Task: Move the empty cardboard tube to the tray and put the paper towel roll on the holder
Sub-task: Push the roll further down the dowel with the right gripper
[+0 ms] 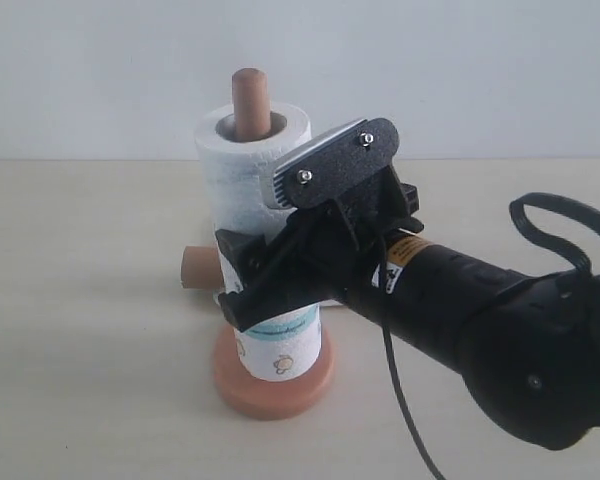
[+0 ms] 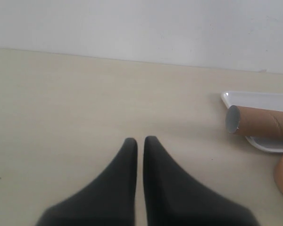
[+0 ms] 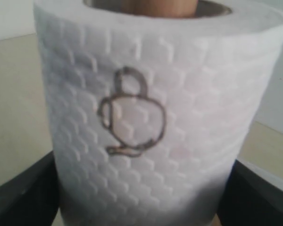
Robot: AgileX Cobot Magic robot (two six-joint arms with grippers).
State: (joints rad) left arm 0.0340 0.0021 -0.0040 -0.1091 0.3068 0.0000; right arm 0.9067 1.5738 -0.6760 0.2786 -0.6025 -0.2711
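The paper towel roll point(image 1: 250, 170) stands upright on the holder point(image 1: 270, 392), whose post pokes out of its core. The right jaws sit on either side of the roll low down and appear to be grasping it, though the contact is blurred. The left jaws are clenched on nothing above the table point(image 2: 61, 117). The empty cardboard tube point(image 2: 262, 121) lies across the tray point(image 2: 254, 98), one end overhanging its rim.
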